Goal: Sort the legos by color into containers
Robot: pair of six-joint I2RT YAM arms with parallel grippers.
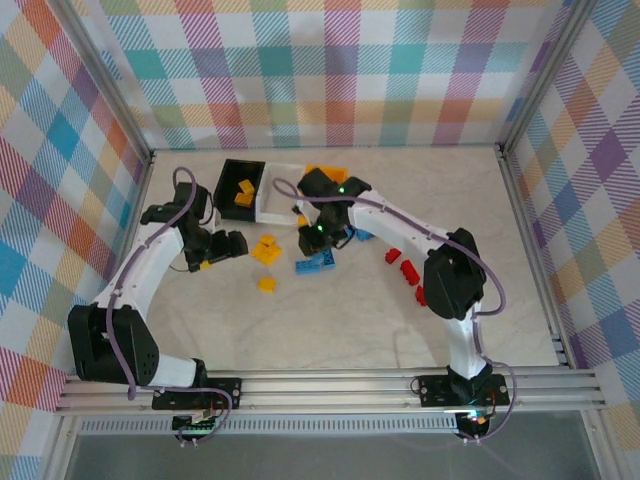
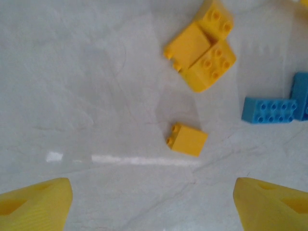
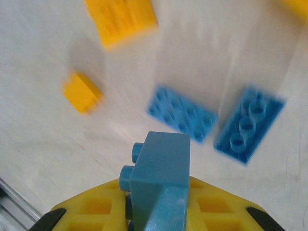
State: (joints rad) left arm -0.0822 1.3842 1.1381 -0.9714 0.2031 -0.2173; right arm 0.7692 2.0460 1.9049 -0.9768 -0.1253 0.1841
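Note:
In the right wrist view my right gripper (image 3: 159,204) is shut on a small blue lego (image 3: 161,173), lifted above the table over two flat blue legos (image 3: 182,113) (image 3: 249,124). My left gripper (image 2: 151,192) hangs open over bare table, a small yellow lego (image 2: 187,139) lying just ahead of it and a yellow cluster (image 2: 202,53) further on. From above, the right gripper (image 1: 318,236) is in front of the white container (image 1: 283,192). The black container (image 1: 228,183) beside it holds yellow legos (image 1: 243,190). A yellow-orange container (image 1: 322,172) peeks out behind the right arm.
Red legos (image 1: 408,270) lie scattered to the right of centre, near the right arm's elbow. Blue legos (image 1: 315,264) and yellow legos (image 1: 266,249) sit mid-table between the grippers. Metal rails and plaid walls frame the table.

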